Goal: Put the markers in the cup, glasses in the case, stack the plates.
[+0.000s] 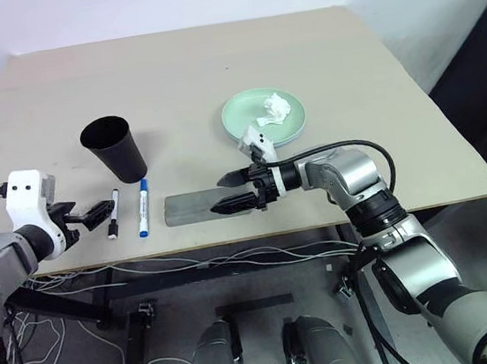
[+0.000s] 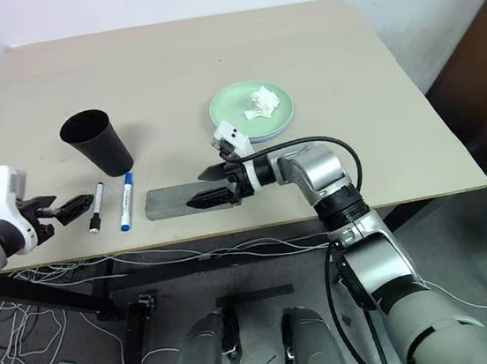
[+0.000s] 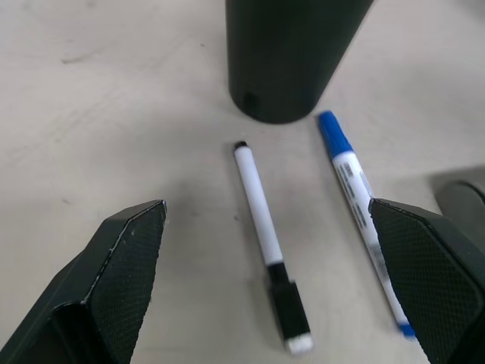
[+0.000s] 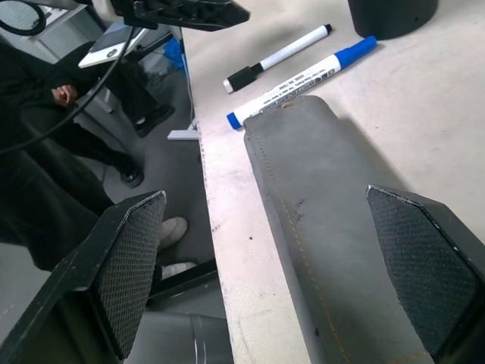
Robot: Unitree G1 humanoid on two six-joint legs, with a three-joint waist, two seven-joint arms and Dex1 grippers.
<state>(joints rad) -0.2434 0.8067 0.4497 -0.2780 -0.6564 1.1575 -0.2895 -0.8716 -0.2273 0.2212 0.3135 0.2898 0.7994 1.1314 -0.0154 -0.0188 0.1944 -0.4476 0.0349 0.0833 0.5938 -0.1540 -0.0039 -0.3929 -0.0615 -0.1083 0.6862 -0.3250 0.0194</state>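
Note:
The black cup (image 1: pixel 115 149) stands upright at the left of the table. Just in front of it lie the two markers side by side, the black-capped one (image 1: pixel 112 214) and the blue one (image 1: pixel 143 208). My left gripper (image 1: pixel 96 213) is open, low at the table's front edge, and points at the black-capped marker (image 3: pixel 269 243). The grey case (image 1: pixel 195 207) lies shut to the right of the markers. My right gripper (image 1: pixel 220 195) is open and straddles the case's right end (image 4: pixel 326 227). The mint green plate (image 1: pixel 249 115) sits behind, with a light blue rim (image 2: pixel 247 134) under its near edge. The glasses are out of view.
A crumpled white tissue (image 1: pixel 275 109) lies on the green plate. The case and markers lie close to the table's front edge (image 1: pixel 232 235), with cables hanging below. A person in dark clothing (image 4: pixel 45 152) is beyond the table's left side.

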